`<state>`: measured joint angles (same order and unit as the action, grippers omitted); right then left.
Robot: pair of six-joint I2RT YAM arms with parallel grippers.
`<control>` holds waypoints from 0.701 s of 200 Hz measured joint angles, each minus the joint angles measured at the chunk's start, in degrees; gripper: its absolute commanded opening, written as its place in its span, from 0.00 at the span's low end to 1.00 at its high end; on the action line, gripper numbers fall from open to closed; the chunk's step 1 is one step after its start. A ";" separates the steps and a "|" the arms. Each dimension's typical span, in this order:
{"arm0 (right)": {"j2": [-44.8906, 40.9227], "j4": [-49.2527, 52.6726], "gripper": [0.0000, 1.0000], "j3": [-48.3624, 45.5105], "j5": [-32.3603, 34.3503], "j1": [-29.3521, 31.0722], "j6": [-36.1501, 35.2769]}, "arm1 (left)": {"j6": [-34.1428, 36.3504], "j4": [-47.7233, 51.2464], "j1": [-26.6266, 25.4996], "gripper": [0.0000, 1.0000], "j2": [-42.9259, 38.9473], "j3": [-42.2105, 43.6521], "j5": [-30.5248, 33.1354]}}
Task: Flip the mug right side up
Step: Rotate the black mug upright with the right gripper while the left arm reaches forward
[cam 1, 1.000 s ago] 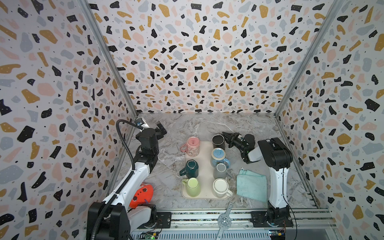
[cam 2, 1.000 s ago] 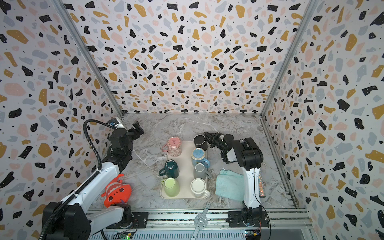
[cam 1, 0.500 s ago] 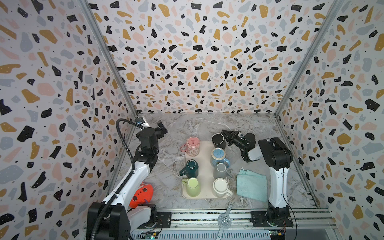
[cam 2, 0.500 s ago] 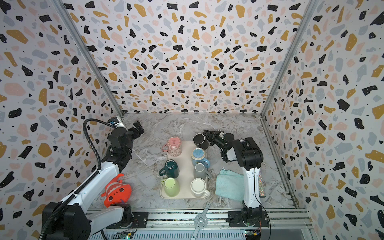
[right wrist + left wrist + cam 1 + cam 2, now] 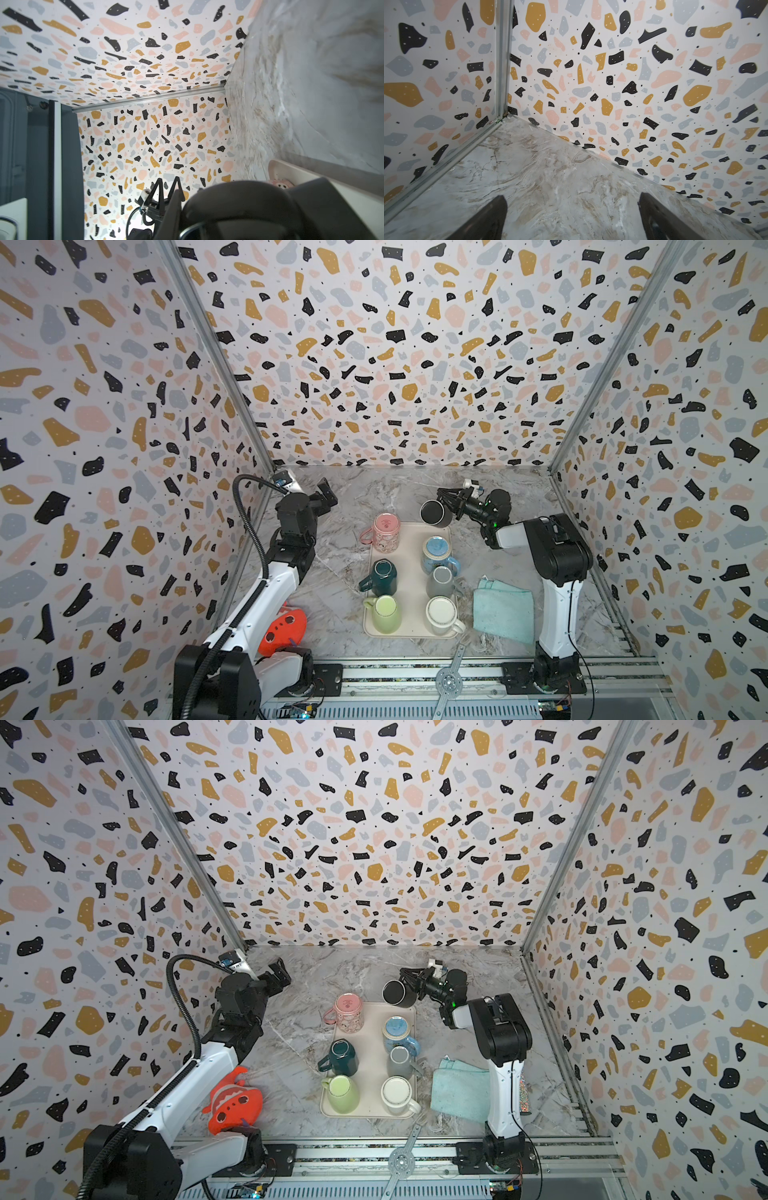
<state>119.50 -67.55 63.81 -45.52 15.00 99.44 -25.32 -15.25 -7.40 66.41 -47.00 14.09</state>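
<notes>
k: where's the mug?
me: black mug is at the far right corner of the tray, tipped on its side, round face toward the left arm. can't tell if that face is mouth or base, or if the mug is clear of the tray lip.
k: claw?
me: right gripper is pinched nearly closed on it. looks like a thin hold on the handle or wall, but the right wrist view is too close to say which. left gripper is spread wide, holding nothing, up by the far left corner.
k: risks?
me: thin pinch plus a wrist roll, so i'd guess the mug can swivel in the jaws or slip out. if it drops, it hits the tray lip or clips the blue mug, next in its row. pink mug is near on the other side. set down half on the lip, it would tip.
k: room?
me: marble top is bare from the tray to the back wall, and to the right of the tray's far end. teal cloth lies beside the near end. the far right slot looks free, so i'd go straight down there.
</notes>
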 measured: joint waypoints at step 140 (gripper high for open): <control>-13.09 51.60 0.00 13.42 7.48 8.44 -66.64 | 3.13 6.71 0.00 0.90 11.43 -21.14 -25.29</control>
<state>106.41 -15.94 77.23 -38.04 23.44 32.80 -22.20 -8.54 -7.40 77.84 -68.14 -11.20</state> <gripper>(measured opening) 0.141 0.908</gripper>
